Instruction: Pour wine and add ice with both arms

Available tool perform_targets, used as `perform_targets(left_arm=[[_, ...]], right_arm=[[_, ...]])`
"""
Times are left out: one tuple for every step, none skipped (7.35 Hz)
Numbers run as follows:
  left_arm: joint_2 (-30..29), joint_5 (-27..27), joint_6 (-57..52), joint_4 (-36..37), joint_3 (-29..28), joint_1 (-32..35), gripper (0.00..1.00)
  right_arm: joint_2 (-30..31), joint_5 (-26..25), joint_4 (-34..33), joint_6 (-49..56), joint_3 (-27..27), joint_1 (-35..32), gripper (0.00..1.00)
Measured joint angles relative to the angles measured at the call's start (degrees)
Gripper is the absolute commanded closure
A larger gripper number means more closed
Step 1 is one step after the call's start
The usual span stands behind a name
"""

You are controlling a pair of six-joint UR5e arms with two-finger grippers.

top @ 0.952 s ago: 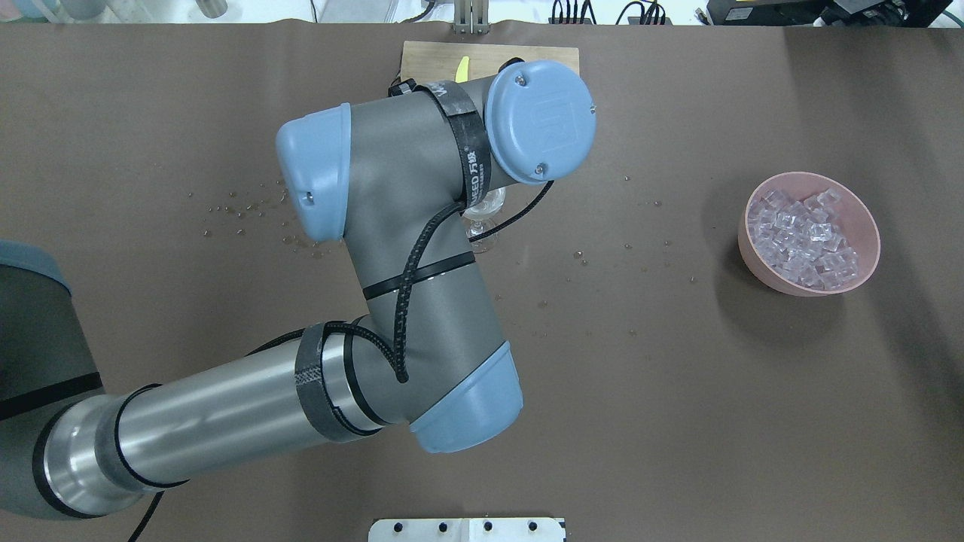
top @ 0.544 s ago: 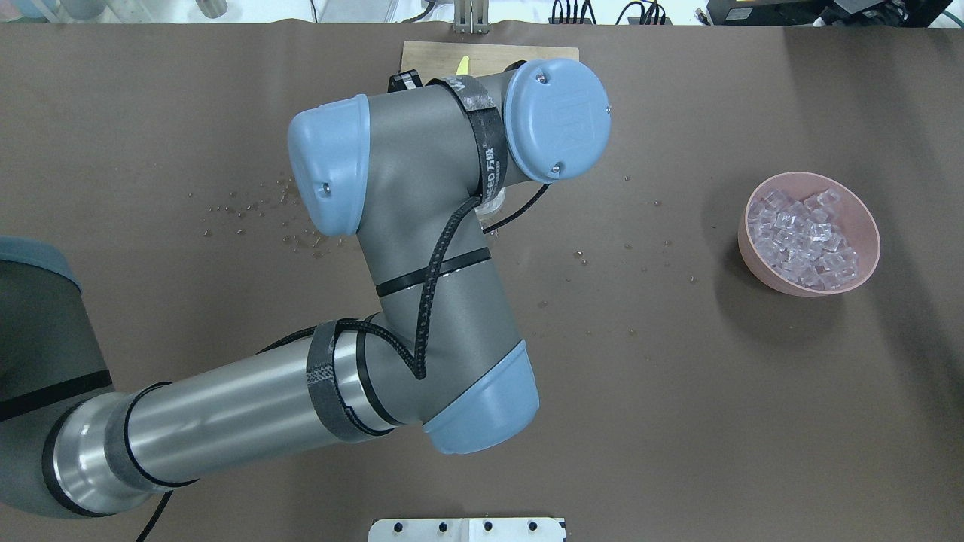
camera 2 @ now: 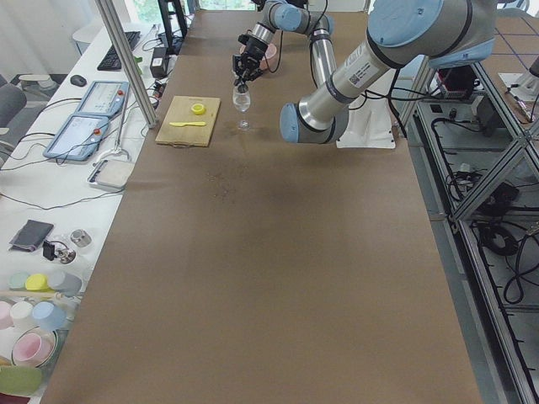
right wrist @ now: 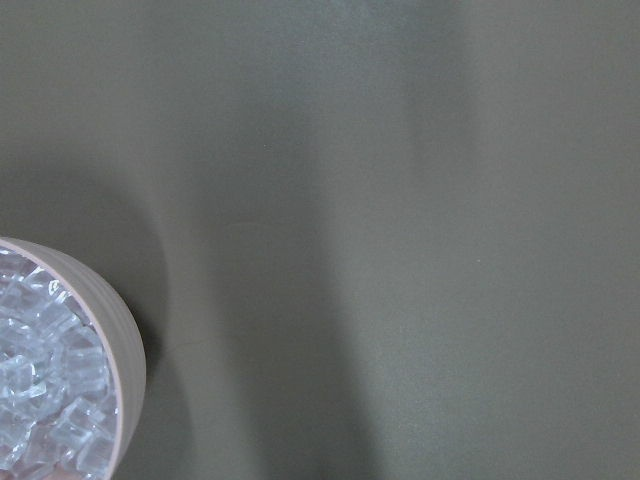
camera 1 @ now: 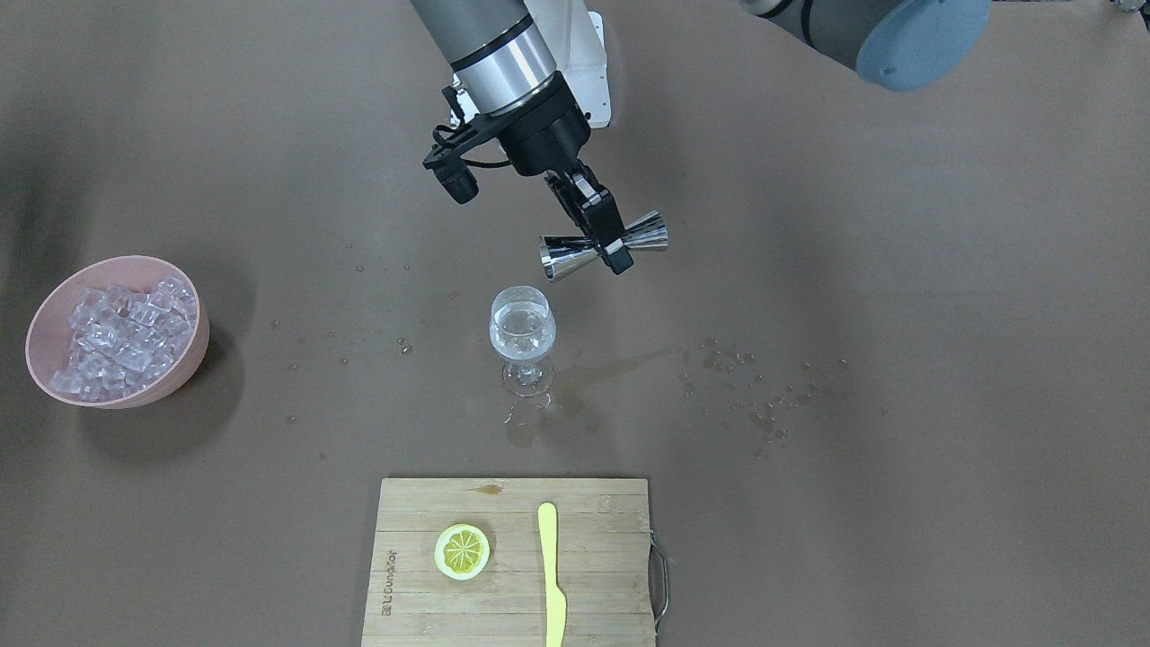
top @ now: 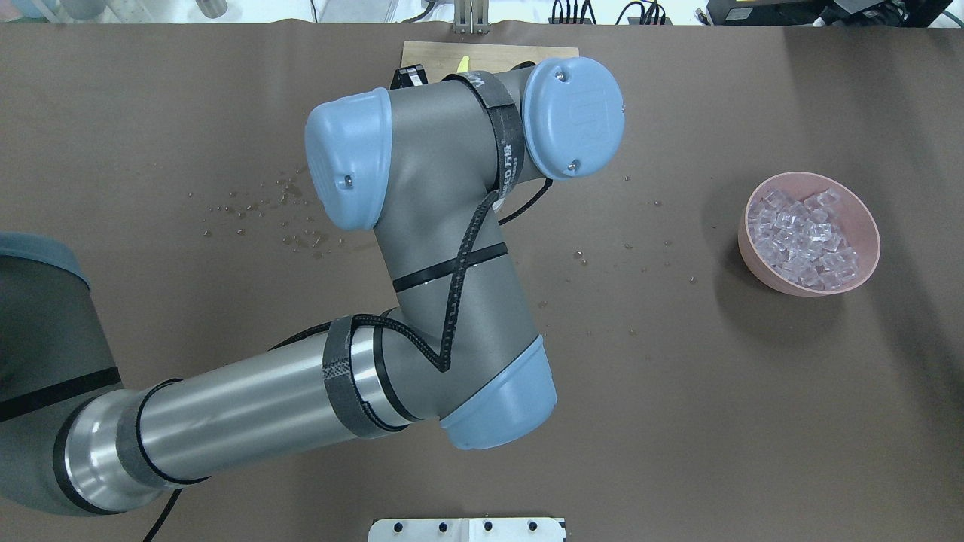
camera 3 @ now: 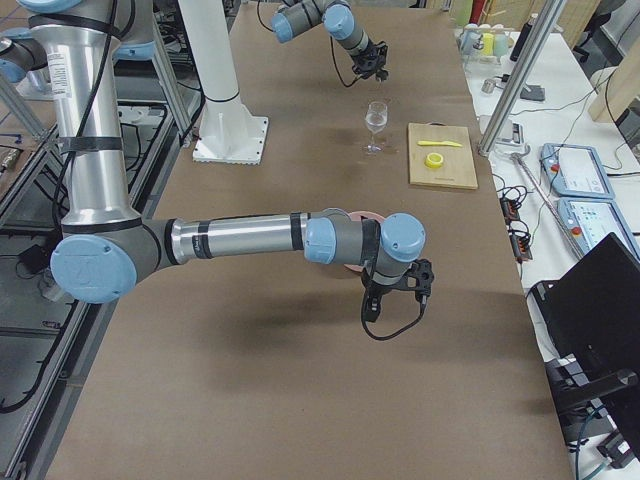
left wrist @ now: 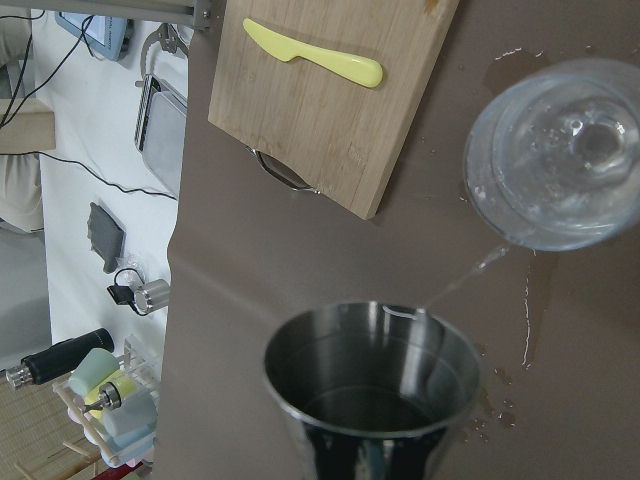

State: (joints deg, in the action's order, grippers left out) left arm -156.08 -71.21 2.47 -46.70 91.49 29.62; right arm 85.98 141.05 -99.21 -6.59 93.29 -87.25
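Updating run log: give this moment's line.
left gripper: shut on tilted silver steel jigger | clear wine: streaming into stemmed glass | ice cubes: pink bowl

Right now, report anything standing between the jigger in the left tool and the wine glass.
Nothing visible does. The left tool holds the jigger tilted beside the wine glass; a thin wine stream crosses open air between them.

Worktop point(camera 1: 898, 404) with a glass point(camera 1: 525, 359) at its middle, a bowl point(camera 1: 184, 368) to one side and a cutting board point(camera 1: 602, 539) beyond.
The glass stands upright with wine point(camera 1: 520, 323) in it. The left gripper point(camera 1: 615, 254) holds a measuring cup point(camera 1: 566, 253) on its side, above the glass and nearer the robot. The bowl, with ice point(camera 1: 121, 328) in it, sits well apart on the robot's right. On the board, a lemon slice point(camera 1: 462, 551) lies beside a knife point(camera 1: 550, 575).
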Motion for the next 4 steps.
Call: perform_targets(left_arm=[[0.2, -0.1, 0.7, -0.6, 0.7, 0.0, 1.0], [1.1, -0.2, 2.6, -1.7, 2.5, 0.1, 1.0], [3.0, -0.4, 5.7, -2.9, 5.5, 0.2, 1.0], [5.9, -0.6, 9.8, -3.9, 10.0, 0.5, 1.0]], right_arm=[[-0.2, 0.0, 0.0, 0.0, 0.1, 0.1, 0.0], [-0.6, 0.0, 0.1, -0.2, 0.2, 0.1, 0.0], [-1.0, 0.2, 0.1, -0.5, 0.4, 0.1, 0.0], [-1.3, 0.6, 0.1, -0.9, 0.6, 0.1, 0.0]])
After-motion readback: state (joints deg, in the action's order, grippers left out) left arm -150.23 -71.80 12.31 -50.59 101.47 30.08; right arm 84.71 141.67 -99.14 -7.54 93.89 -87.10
